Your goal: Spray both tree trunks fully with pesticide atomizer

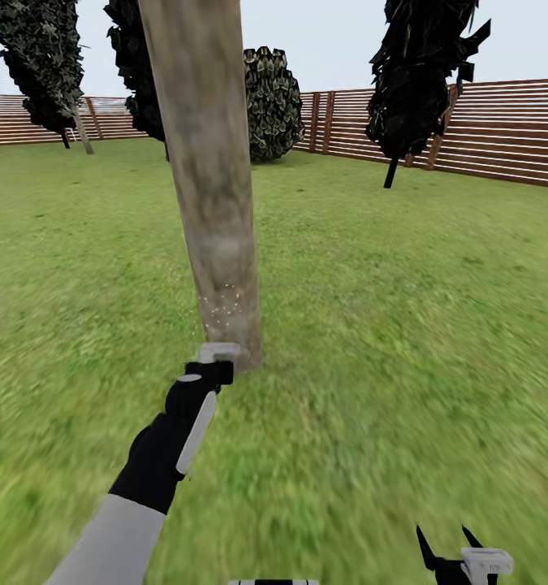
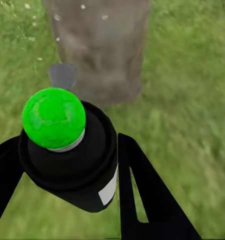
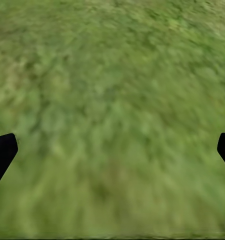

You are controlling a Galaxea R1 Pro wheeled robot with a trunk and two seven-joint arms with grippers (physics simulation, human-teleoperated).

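One broad lawn [image 1: 403, 325] filled the garden, closed at the back by a brown slatted fence [image 1: 501, 130], and the thick grey-beige tree trunk [image 1: 213, 187] rose out of the grass as the landmark for everything else. Beyond the trunk and to its left stood a second tree [image 1: 42, 65] with a thin pale stem and dark jagged foliage; directly behind the trunk sat a rounded dark bush [image 1: 272, 101], and beyond it to the right a dark, leaning plant [image 1: 420, 73] stood before the fence. A scatter of pale specks showed on the lower part of the trunk, just above its base. The left arm reached toward the foot of the trunk, and the left gripper [image 1: 213, 366] sat right at that base, its pale tip almost against the bark. In the left wrist view its jaws were closed onto the pesticide atomizer [image 2: 67, 150], a black bottle with a whitish label and a bright green round top, one dark finger [image 2: 142, 195] on each side of it, with the trunk [image 2: 100, 45] close ahead of the nozzle. The right gripper [image 1: 452, 552] hung low, well away from the trunk to its right and nearer the robot, over bare grass [image 3: 112, 110]; its jaws were spread wide and held nothing.
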